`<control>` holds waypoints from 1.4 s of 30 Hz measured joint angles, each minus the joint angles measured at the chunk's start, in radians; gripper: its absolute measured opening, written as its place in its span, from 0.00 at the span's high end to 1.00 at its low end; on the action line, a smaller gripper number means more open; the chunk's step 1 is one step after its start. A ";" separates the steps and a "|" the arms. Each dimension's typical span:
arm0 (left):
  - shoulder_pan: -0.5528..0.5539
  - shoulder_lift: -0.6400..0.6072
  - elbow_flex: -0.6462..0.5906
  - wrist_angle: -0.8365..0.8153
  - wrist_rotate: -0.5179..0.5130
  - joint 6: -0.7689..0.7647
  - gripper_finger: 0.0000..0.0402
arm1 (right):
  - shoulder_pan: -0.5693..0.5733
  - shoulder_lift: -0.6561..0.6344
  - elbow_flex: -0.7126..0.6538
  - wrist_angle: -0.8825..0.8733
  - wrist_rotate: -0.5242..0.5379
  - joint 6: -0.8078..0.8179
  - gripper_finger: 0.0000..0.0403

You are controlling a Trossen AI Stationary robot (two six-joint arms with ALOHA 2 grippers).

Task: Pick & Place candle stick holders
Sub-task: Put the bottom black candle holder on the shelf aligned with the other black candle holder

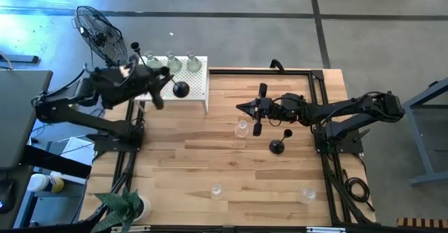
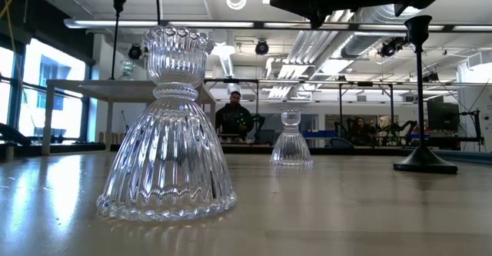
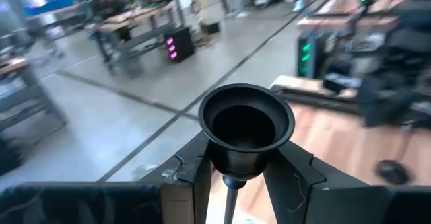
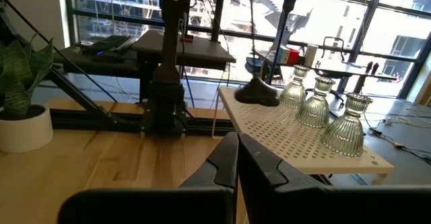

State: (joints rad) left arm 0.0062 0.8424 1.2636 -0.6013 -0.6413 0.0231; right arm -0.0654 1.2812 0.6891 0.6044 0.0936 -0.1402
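My left gripper (image 1: 162, 79) is shut on a black candle stick holder (image 1: 180, 88), whose cup top (image 3: 246, 120) stands between the fingers, over the near edge of the white perforated stand (image 1: 196, 86). Three clear-glass holders (image 1: 171, 61) stand on that stand by their bases. Another black holder (image 1: 278, 145) stands on the table in front of my right gripper (image 1: 245, 108), which hangs shut and touches nothing. Glass holders stand on the table at the middle (image 1: 241, 129) and near the front edge (image 1: 216, 190), (image 1: 306, 194). My left gripper pinches the black holder between its two fingers at the narrow lower end of the cup (image 3: 225, 173), where the stem begins. The fingers come level from the table's left. The holder hangs about upright, its round base (image 4: 259, 93) at the stand's top; whether it touches there I cannot tell.
A black wire-cage fan (image 1: 101, 33) stands behind the left arm. A potted plant (image 1: 126, 205) sits at the near left corner. Dark frame rails (image 1: 322, 121) run along the table's sides. People (image 2: 234, 114) sit in the room beyond the far edge.
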 joint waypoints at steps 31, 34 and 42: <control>0.710 0.059 -0.088 0.035 0.420 -0.073 0.73 | 0.000 0.000 0.000 -0.001 -0.001 -0.007 1.00; 0.707 0.059 -0.088 0.038 0.428 -0.073 0.73 | 0.000 0.000 0.000 -0.001 -0.001 -0.008 1.00; 0.707 0.059 -0.088 0.033 0.440 -0.077 0.73 | 0.000 0.000 0.000 -0.001 -0.001 -0.008 1.00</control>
State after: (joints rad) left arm 0.7136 0.9009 1.1755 -0.5686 -0.2009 -0.0535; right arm -0.0654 1.2812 0.6891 0.6033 0.0929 -0.1478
